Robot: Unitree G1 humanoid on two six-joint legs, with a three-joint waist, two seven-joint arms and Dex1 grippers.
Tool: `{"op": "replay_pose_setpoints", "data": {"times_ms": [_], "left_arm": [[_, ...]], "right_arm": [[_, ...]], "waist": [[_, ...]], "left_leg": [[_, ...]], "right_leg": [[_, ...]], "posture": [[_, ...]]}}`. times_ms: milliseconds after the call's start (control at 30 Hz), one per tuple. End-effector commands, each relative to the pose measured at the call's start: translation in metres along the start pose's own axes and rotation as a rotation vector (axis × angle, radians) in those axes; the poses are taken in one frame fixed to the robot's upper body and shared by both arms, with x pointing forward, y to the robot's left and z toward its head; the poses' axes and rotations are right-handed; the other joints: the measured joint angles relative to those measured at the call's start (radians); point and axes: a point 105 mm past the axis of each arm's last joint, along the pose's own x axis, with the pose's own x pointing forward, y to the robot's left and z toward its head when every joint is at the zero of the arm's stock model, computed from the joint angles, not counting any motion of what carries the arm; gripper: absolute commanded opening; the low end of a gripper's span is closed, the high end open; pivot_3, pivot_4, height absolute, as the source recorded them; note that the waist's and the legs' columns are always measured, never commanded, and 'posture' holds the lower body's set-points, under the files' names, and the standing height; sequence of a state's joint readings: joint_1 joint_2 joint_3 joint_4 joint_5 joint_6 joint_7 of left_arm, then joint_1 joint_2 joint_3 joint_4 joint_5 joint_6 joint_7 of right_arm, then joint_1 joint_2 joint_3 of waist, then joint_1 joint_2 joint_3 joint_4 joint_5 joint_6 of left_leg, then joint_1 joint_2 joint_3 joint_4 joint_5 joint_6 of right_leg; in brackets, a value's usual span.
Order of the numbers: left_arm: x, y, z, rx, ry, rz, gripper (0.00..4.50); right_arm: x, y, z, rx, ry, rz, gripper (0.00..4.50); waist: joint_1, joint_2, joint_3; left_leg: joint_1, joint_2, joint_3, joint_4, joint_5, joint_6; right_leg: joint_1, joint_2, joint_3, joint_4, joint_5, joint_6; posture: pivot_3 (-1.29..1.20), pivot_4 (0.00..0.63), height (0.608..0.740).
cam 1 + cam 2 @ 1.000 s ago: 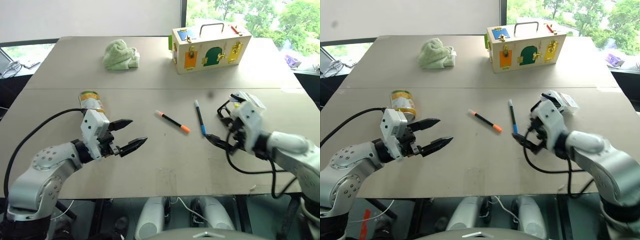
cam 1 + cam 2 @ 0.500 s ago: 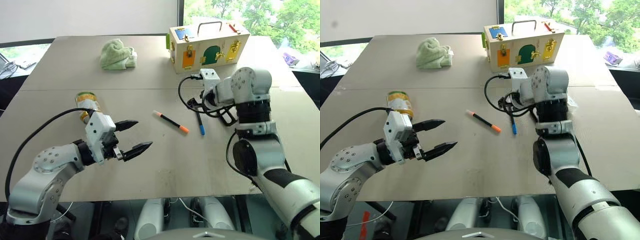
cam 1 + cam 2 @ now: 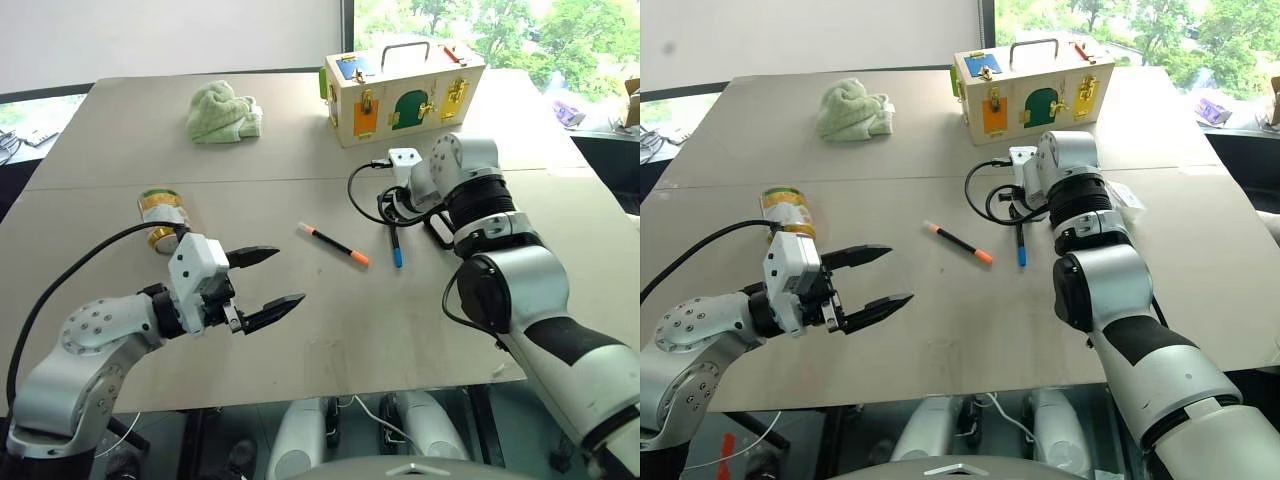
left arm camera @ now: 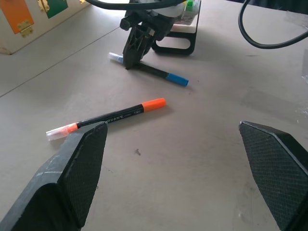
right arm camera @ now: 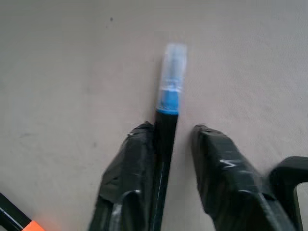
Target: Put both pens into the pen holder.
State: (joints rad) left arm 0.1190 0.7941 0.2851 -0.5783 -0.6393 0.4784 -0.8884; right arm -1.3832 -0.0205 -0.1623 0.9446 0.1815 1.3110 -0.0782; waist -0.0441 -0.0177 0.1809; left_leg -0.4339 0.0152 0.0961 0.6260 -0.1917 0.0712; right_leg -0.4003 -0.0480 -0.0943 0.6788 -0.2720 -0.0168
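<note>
Blue-capped pen [image 5: 165, 139] is seen flat on the table [image 3: 330, 330], its barrel between the right tool's [image 5: 175, 144] closing fingers; pen holder [image 4: 185, 29] just beside. Left tool [image 3: 262, 280] stands apart, farther off.

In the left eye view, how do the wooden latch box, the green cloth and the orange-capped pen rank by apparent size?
1. Wooden latch box
2. Crumpled green cloth
3. Slim black orange-capped pen

The pen lies nearer the camera, yet looks smallest.
</note>
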Motion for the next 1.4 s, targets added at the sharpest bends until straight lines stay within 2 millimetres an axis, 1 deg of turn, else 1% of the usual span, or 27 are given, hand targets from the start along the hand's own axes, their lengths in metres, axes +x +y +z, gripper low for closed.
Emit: {"op": "replay_pose_setpoints", "data": {"times_ms": [33,100,133,167,200,233,267,300,333,400,433,467,500,533,600,633,700,800,867,967,1167,1267,1400], "left_arm": [[-0.001,-0.002,0.010,0.055,-0.030,0.014,4.50],[-0.001,-0.002,0.011,0.056,-0.033,0.023,4.50],[-0.002,-0.002,0.011,0.051,-0.040,0.037,4.50],[-0.003,-0.001,0.011,0.043,-0.048,0.050,4.50],[-0.003,-0.001,0.012,0.035,-0.054,0.061,4.50],[-0.004,-0.001,0.013,0.028,-0.063,0.071,4.50],[-0.005,-0.002,0.013,0.021,-0.072,0.079,4.50],[-0.005,-0.002,0.014,0.016,-0.079,0.084,4.50],[-0.005,-0.003,0.016,0.002,-0.091,0.089,4.50],[-0.003,-0.008,0.018,-0.037,-0.111,0.071,4.50],[-0.002,-0.011,0.019,-0.055,-0.119,0.059,4.50],[0.001,-0.011,0.022,-0.061,-0.153,0.063,4.50],[0.003,-0.012,0.027,-0.074,-0.190,0.053,4.50],[0.005,-0.013,0.029,-0.080,-0.207,0.038,4.50],[0.009,-0.016,0.033,-0.094,-0.220,-0.025,4.50],[0.010,-0.018,0.035,-0.109,-0.220,-0.058,4.50],[0.014,-0.018,0.036,-0.111,-0.215,-0.099,4.50],[0.019,-0.014,0.035,-0.087,-0.210,-0.122,4.50],[0.022,-0.011,0.035,-0.080,-0.212,-0.132,4.50],[0.025,-0.008,0.037,-0.072,-0.222,-0.144,4.50],[0.028,-0.004,0.038,-0.054,-0.230,-0.145,4.50],[0.029,-0.005,0.037,-0.047,-0.231,-0.141,4.50],[0.029,-0.006,0.037,-0.045,-0.233,-0.129,4.50]], "right_arm": [[0.013,0.004,-0.007,-0.075,0.007,-0.013,0.09],[0.017,0.001,-0.010,-0.108,0.006,-0.019,0.09],[0.015,0.001,-0.005,-0.135,-0.027,0.004,0.09],[0.010,0.005,0.003,-0.156,-0.076,0.058,0.09],[0.001,0.013,0.014,-0.173,-0.148,0.142,0.09],[-0.017,0.023,0.027,-0.188,-0.256,0.269,0.09],[-0.036,0.030,0.033,-0.192,-0.335,0.389,0.09],[-0.049,0.033,0.035,-0.201,-0.383,0.462,0.09],[-0.070,0.036,0.042,-0.212,-0.497,0.547,0.09],[-0.124,0.037,0.051,-0.208,-0.760,0.761,0.09],[-0.144,0.031,0.050,-0.210,-0.844,0.797,0.09],[-0.161,0.020,0.051,-0.171,-0.939,0.809,0.09],[-0.175,0.010,0.050,-0.161,-1.020,0.803,0.09],[-0.183,0.001,0.046,-0.194,-1.070,0.752,0.09],[-0.185,-0.016,0.038,-0.311,-1.115,0.580,0.09],[-0.186,-0.026,0.033,-0.414,-1.151,0.461,0.09],[-0.187,-0.039,0.024,-0.567,-1.185,0.313,0.09],[-0.181,-0.053,0.016,-0.632,-1.176,0.215,0.09],[-0.177,-0.055,0.009,-0.693,-1.163,0.186,0.09],[-0.170,-0.055,0.000,-0.739,-1.144,0.172,0.09],[-0.161,-0.053,-0.009,-0.784,-1.125,0.167,0.09],[-0.152,-0.060,-0.018,-0.846,-1.087,0.125,0.09],[-0.147,-0.067,-0.027,-0.893,-1.054,0.104,0.09]], "waist": [[0.000,0.000,-0.001],[0.000,-0.001,-0.002],[0.000,-0.002,-0.003],[0.000,-0.002,-0.003],[0.000,-0.003,-0.004],[0.001,-0.003,-0.003],[0.003,-0.002,-0.003],[0.004,-0.001,-0.002],[0.007,0.000,-0.002],[0.009,0.000,-0.001],[0.011,0.000,-0.001],[0.014,0.000,-0.001],[0.017,0.000,-0.001],[0.025,0.000,-0.001],[0.032,0.000,-0.002],[0.036,0.000,-0.002],[0.037,0.000,-0.001],[0.027,0.002,0.000],[0.024,0.002,0.000],[0.029,0.002,0.000],[0.034,0.001,0.000],[0.037,0.001,0.000],[0.042,0.001,0.000]], "left_leg": [[0.002,0.000,0.000,0.000,0.000,0.000],[0.004,0.001,0.000,0.000,0.000,0.000],[0.005,0.001,0.000,0.000,0.000,0.000],[0.005,0.001,0.000,0.000,-0.001,-0.002],[0.005,0.001,0.000,0.000,-0.002,-0.004],[0.005,0.001,-0.001,0.001,-0.002,-0.004],[0.004,0.001,-0.001,0.002,-0.002,-0.004],[0.002,0.001,-0.001,0.003,-0.002,-0.004],[0.001,0.001,-0.001,0.003,-0.002,-0.005],[-0.001,0.001,-0.002,0.002,0.000,-0.001],[-0.001,0.001,-0.002,0.001,0.000,-0.001],[-0.001,0.001,-0.002,0.000,0.000,-0.001],[-0.002,0.001,-0.002,-0.002,0.000,-0.001],[-0.001,0.001,-0.001,-0.002,0.000,-0.001],[-0.001,0.001,-0.001,-0.003,0.000,-0.001],[-0.001,0.001,-0.001,-0.003,0.000,-0.001],[-0.001,0.001,-0.001,-0.003,0.000,0.000],[0.001,0.000,0.001,-0.003,0.000,0.000],[0.002,0.002,0.003,-0.002,0.000,0.000],[0.003,0.004,0.003,-0.002,0.000,-0.001],[0.001,0.004,0.003,-0.001,0.000,-0.001],[0.001,0.004,0.003,-0.001,0.000,-0.001],[0.001,0.004,0.003,-0.001,0.000,-0.001]], "right_leg": [[0.001,0.000,0.000,0.000,0.000,0.000],[0.004,0.000,0.000,0.000,0.000,0.000],[0.004,0.000,0.000,0.000,0.000,0.000],[0.004,0.000,0.000,0.000,0.000,0.000],[0.004,0.000,0.000,0.000,0.000,0.000],[0.004,0.000,0.000,0.000,0.000,0.001],[0.004,0.000,0.000,0.000,0.000,0.001],[0.003,0.000,0.000,0.000,0.001,0.002],[0.003,0.000,0.000,0.000,0.001,0.002],[0.001,0.000,-0.001,-0.001,0.001,0.001],[0.001,0.000,-0.001,-0.001,0.001,0.001],[0.000,0.000,-0.001,-0.001,0.000,0.001],[-0.001,0.000,-0.001,-0.002,0.000,0.001],[-0.001,0.000,-0.001,-0.002,0.000,0.001],[0.000,0.000,-0.001,-0.004,0.000,0.001],[0.000,0.000,-0.001,-0.005,0.000,0.001],[0.001,0.000,-0.002,-0.006,0.000,0.002],[0.002,0.000,0.000,-0.007,-0.002,0.005],[0.001,0.001,0.002,-0.005,-0.002,0.005],[0.001,0.003,0.002,-0.004,-0.002,0.005],[0.001,0.002,0.002,-0.006,-0.001,0.004],[0.002,0.002,0.002,-0.006,-0.002,0.004],[0.002,0.002,0.001,-0.006,-0.002,0.004]], "posture": [[0.00,0.150,0.740],[0.00,0.150,0.740],[0.00,0.150,0.740],[0.00,0.150,0.740],[0.00,0.150,0.740],[0.00,0.150,0.740],[0.00,0.150,0.740],[0.00,0.150,0.740],[0.00,0.150,0.740],[0.00,0.150,0.740],[0.00,0.150,0.740],[0.00,0.150,0.740],[0.00,0.150,0.740],[0.00,0.150,0.740],[0.00,0.150,0.740],[0.00,0.150,0.740],[0.00,0.150,0.740],[0.00,0.150,0.740],[0.00,0.150,0.740],[0.00,0.150,0.740],[0.00,0.150,0.740],[0.00,0.150,0.740],[0.00,0.150,0.740]]}}
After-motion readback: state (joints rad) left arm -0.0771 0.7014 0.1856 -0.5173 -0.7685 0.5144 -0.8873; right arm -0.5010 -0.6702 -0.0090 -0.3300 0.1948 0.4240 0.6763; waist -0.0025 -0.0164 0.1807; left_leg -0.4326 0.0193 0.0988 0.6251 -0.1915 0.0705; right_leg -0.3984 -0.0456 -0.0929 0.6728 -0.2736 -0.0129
